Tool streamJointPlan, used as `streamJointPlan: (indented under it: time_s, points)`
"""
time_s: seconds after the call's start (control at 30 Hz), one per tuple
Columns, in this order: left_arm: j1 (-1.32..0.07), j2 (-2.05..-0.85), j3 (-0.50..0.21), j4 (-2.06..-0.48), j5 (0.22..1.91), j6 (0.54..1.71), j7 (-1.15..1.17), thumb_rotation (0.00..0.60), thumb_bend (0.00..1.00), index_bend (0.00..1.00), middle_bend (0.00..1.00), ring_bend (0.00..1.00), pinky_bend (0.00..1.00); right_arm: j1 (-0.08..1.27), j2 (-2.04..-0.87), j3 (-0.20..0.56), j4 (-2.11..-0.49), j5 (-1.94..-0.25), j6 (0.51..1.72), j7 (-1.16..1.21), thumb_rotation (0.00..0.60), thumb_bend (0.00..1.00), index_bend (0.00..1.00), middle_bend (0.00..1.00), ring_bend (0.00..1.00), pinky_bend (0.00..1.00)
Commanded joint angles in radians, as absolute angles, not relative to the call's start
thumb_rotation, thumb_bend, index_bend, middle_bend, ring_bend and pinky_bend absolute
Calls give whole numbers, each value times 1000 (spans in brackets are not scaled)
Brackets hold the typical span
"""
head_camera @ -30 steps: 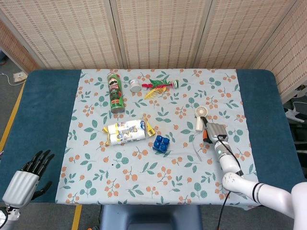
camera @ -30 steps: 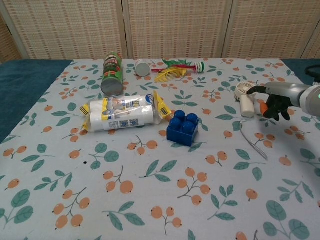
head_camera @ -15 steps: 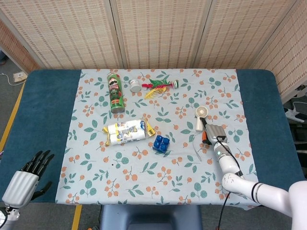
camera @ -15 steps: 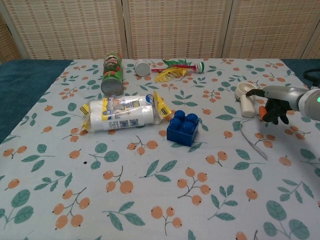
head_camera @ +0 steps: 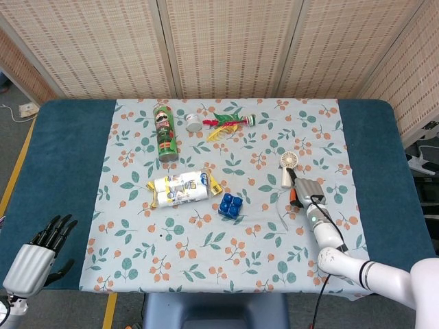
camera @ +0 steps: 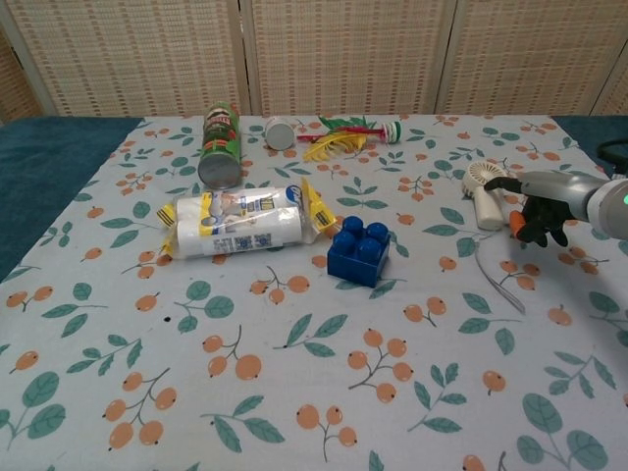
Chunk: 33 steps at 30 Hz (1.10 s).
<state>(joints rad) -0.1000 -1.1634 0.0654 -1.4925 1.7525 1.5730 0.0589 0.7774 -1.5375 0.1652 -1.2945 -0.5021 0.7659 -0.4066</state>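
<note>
The small orange plastic object sits pinched in the curled black fingers of the grey right hand, low over the floral tablecloth at the right, just beside the white handheld fan. The grey left hand hangs off the near left corner, fingers spread, holding nothing.

A teal table carries a floral cloth covering its middle; the cloth reaches the table's front edge.
</note>
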Motion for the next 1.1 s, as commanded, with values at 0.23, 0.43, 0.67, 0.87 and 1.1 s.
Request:
streamJointPlan:
  time_s: [0.23, 0.43, 0.67, 0.87, 1.1]
  points:
    - [-100, -1162, 66, -1492, 1753, 1574, 54, 600, 280, 29, 0, 0, 317, 776, -1549, 155, -1258, -499, 747, -391, 600, 786, 0, 859, 645, 694]
    - [-100, -1162, 64, -1491, 1750, 1574, 51, 600, 280, 31, 0, 0, 318, 764, -1559, 148, -1221, -507, 720, -361, 600, 786, 0, 859, 646, 693]
    - [-100, -1162, 64, -1492, 1750, 1575, 45, 600, 279, 32, 0, 0, 318, 742, -1562, 158, -1187, -571, 687, -287, 600, 786, 0, 859, 645, 692]
    - [-101, -1162, 64, -1492, 1749, 1572, 47, 600, 279, 32, 0, 0, 317, 716, -1549, 172, -1191, -636, 669, -211, 600, 786, 0, 859, 646, 692]
    - [-101, -1162, 65, -1492, 1750, 1570, 53, 600, 278, 32, 0, 0, 318, 695, -1523, 181, -1209, -698, 654, -145, 600, 786, 0, 859, 645, 692]
